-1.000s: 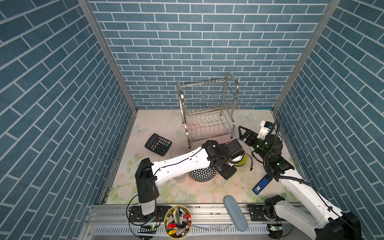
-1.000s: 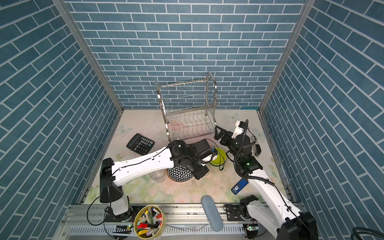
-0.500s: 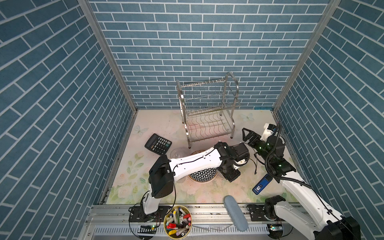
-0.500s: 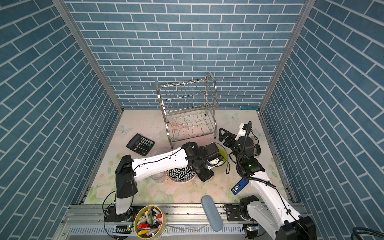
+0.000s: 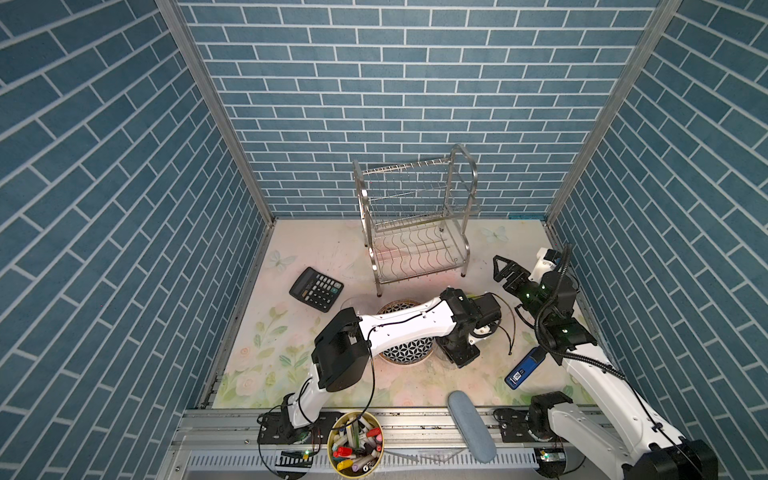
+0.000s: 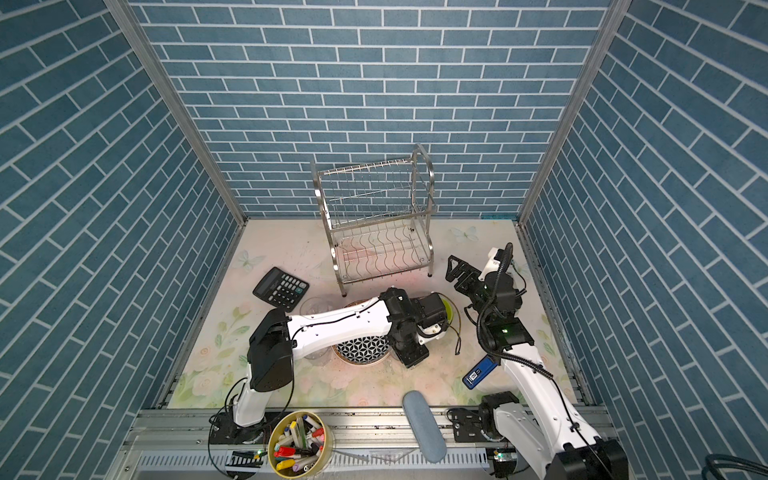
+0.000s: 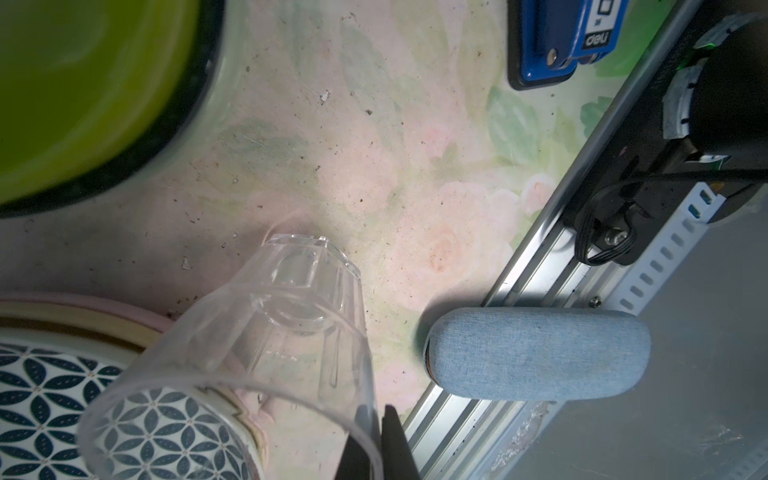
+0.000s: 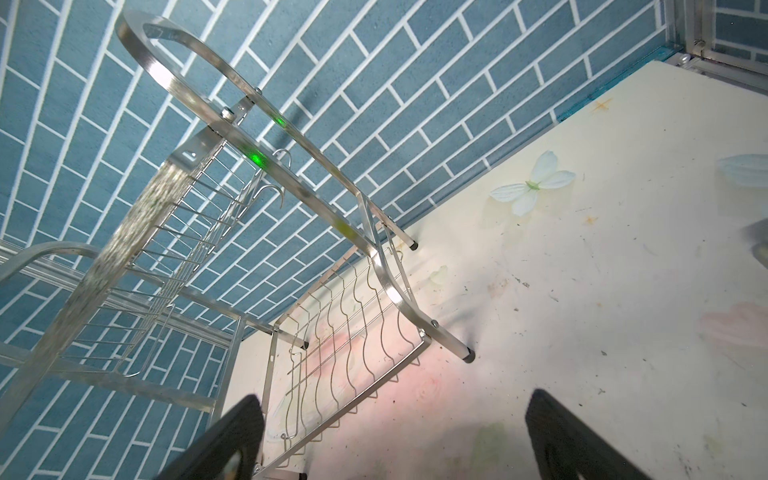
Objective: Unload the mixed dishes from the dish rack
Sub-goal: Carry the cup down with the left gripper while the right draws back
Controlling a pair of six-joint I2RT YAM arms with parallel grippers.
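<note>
Only the left wrist view shows us the left claw pinching the tumbler beside the star plate. The right claw is spread near the far-edge dish rack. The left elbow has swung inward.

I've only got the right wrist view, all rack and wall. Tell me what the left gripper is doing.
Observer: The left gripper is shut on the rim of a clear, tilted glass.
Operator: Give me its position.
Observer: The glass is right beside the patterned plate.
Operator: Name anything else close.
Observer: A lime bowl sits close by.
</note>
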